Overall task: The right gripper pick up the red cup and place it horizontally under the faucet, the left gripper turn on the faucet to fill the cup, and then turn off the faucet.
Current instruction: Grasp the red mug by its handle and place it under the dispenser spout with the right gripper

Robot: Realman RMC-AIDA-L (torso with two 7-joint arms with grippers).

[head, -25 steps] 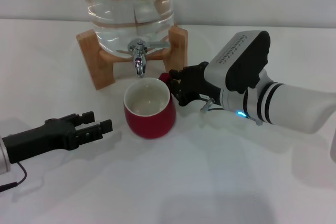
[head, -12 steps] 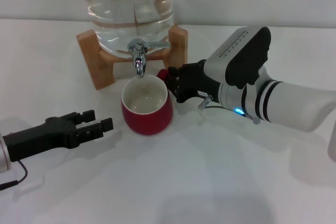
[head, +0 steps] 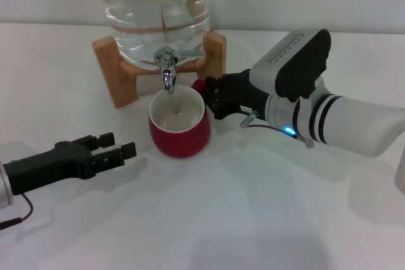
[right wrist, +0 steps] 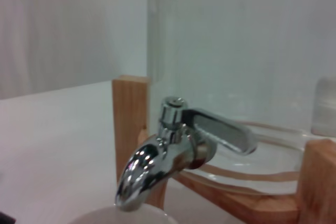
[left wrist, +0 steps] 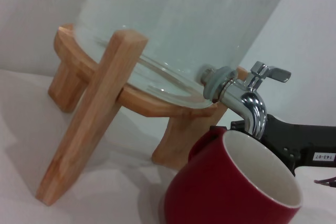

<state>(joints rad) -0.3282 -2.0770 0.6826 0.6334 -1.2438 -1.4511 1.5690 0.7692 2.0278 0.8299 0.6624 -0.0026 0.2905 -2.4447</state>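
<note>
The red cup [head: 180, 132] stands upright with its cream inside directly below the spout of the chrome faucet [head: 167, 74] on the clear water jar [head: 158, 11]. My right gripper [head: 209, 97] is shut on the cup's small handle from the right side. My left gripper [head: 119, 145] is open and empty, low over the table to the left of the cup, pointing toward it. In the left wrist view the faucet [left wrist: 247, 100] hangs just over the cup's rim [left wrist: 231, 187], with the right gripper [left wrist: 299, 145] behind it. The right wrist view shows the faucet [right wrist: 168, 150] and its lever close up.
The jar rests on a wooden stand [head: 112, 71] at the back of the white table [head: 209, 219]. The stand's legs flank the faucet on both sides [left wrist: 100, 114].
My right gripper has moved the red cup only slightly, and it sits right beneath the spout. The left arm has not moved.
</note>
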